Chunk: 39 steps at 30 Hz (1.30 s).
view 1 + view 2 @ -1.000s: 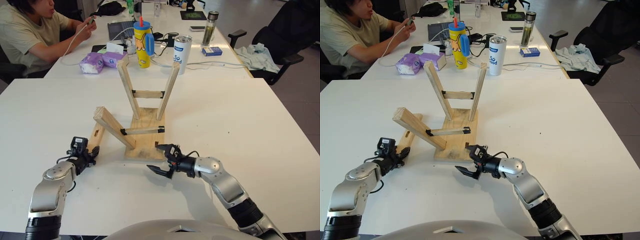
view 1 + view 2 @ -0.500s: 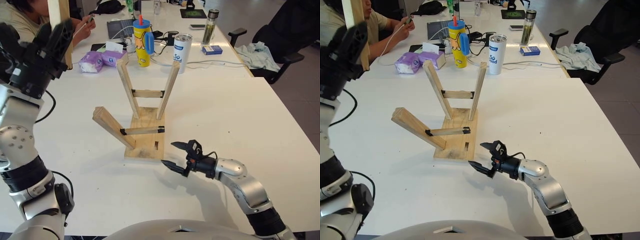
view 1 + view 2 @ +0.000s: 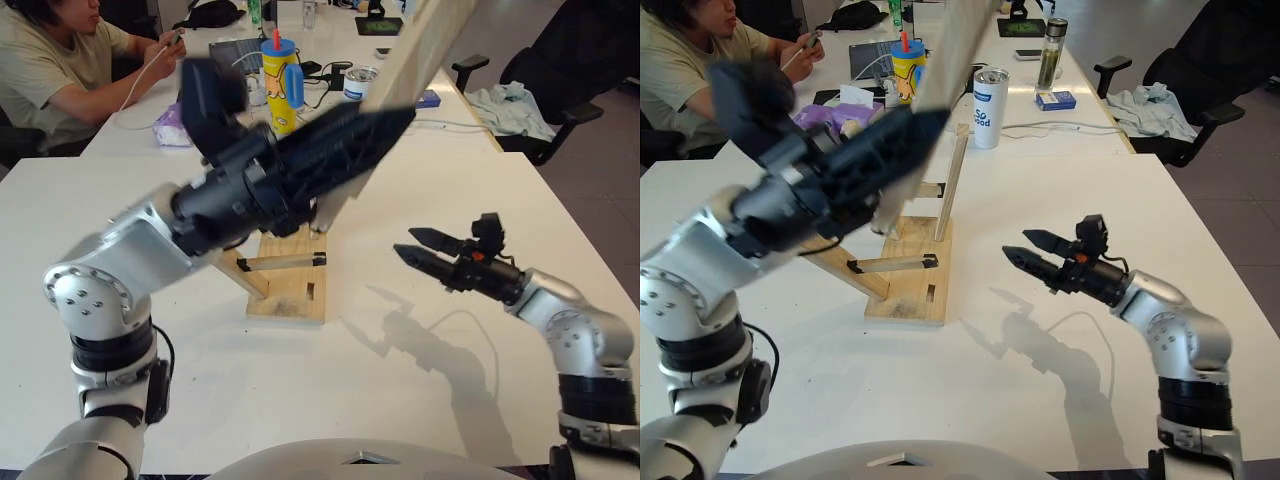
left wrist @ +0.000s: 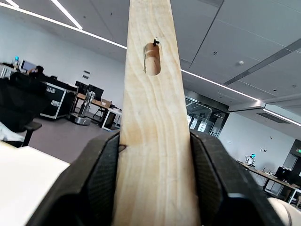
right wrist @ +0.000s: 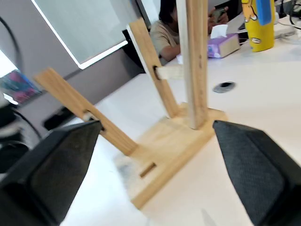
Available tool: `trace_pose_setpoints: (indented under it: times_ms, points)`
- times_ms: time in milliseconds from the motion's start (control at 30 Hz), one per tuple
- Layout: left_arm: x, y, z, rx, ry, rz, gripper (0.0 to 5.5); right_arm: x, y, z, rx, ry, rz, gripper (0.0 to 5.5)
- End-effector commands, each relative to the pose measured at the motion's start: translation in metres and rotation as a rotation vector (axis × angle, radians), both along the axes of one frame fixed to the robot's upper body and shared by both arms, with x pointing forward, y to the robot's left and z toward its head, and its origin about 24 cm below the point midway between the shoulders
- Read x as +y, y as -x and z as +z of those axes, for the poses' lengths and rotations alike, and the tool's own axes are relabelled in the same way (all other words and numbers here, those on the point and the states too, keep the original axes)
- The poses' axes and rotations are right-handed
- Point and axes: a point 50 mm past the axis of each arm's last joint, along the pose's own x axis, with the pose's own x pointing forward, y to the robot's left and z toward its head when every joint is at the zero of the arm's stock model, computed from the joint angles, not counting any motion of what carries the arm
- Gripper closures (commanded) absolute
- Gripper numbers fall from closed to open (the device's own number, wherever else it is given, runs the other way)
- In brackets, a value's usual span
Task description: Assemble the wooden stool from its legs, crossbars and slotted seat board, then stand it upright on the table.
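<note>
While left hand (image 3: 390, 120) clamps one leg (image 4: 153, 117), three legs (image 3: 952, 185) in seat board (image 3: 290, 300)

White tumbler (image 3: 990, 105): blue lettering on its side, including the word 'So'. Yellow cup (image 3: 278, 75): printed cartoon figure, no legible words. Nothing else readable.

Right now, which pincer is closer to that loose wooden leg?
Left. The left pincer grips the wooden leg, raised above the table; the right pincer hovers open, right of the seat board.
</note>
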Motion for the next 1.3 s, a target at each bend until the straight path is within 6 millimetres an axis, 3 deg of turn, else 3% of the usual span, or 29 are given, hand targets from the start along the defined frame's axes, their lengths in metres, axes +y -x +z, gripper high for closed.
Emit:
trace_pose_setpoints:
  times_ms: [33, 267, 467, 567, 733, 1000, 1167, 1300]
  points:
    - [0.003, 0.010, -0.032, 0.067, -0.086, -0.057, 3.46, -0.001, 0.019, 0.030, 0.017, -0.140, 0.208, 1.10]
    - [0.009, 0.017, -0.073, 0.157, -0.188, -0.107, 3.46, 0.001, 0.022, 0.064, -0.003, -0.299, 0.305, 1.10]
    - [0.015, 0.021, -0.092, 0.185, -0.262, -0.147, 3.46, 0.003, 0.016, 0.072, 0.010, -0.371, 0.288, 1.10]
    - [0.019, 0.019, -0.092, 0.167, -0.280, -0.147, 3.46, 0.007, 0.017, 0.072, 0.037, -0.369, 0.322, 1.10]
    - [0.018, 0.018, -0.086, 0.138, -0.277, -0.158, 3.46, 0.014, 0.020, 0.062, 0.096, -0.294, 0.352, 1.97]
    - [0.019, 0.022, -0.088, 0.145, -0.297, -0.163, 3.46, 0.010, 0.019, 0.065, 0.089, -0.299, 0.359, 3.36]
    - [0.021, 0.020, -0.090, 0.079, -0.362, -0.110, 3.46, 0.009, 0.018, 0.063, 0.087, -0.297, 0.359, 3.37]
    - [0.022, 0.020, -0.092, 0.108, -0.323, -0.105, 2.66, 0.008, 0.015, 0.062, 0.058, -0.278, 0.338, 3.38]
